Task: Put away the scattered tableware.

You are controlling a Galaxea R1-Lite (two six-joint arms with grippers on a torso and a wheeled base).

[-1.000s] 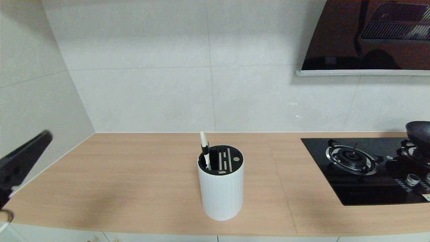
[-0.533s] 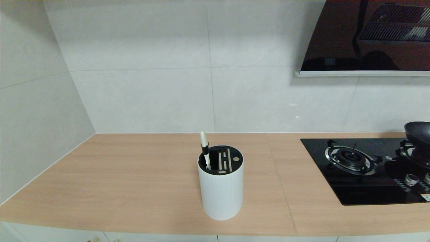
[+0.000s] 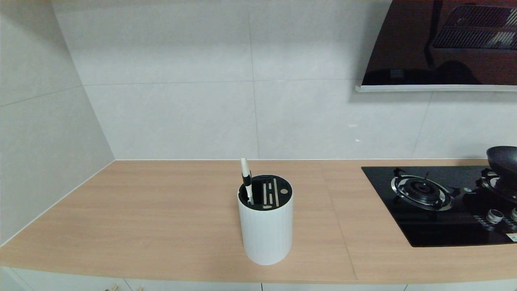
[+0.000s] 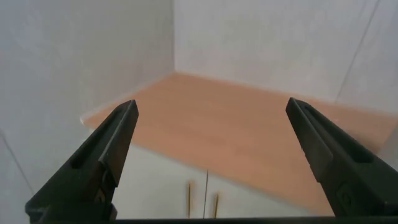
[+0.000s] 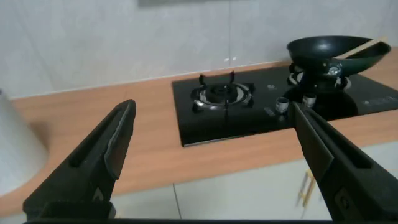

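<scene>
One white ribbed holder (image 3: pixel 266 230) stands on the one table (image 3: pixel 161 210), with a single black-and-white handle (image 3: pixel 245 178) rising from it. The one black hob (image 3: pixel 444 230) carries two burner rings (image 3: pixel 422 190), two knobs (image 5: pixel 283 104) and one dark pan (image 5: pixel 323 53). One pale stick (image 5: pixel 367 45) in the pan may be a chopstick.

No text, number or sign can be read. A small sticker (image 3: pixel 513 237) is seen on the near right corner of the black stove (image 3: pixel 436 218), its print too small to be made out. Faint marks beside the knobs (image 3: pixel 495 216) are likewise illegible.
</scene>
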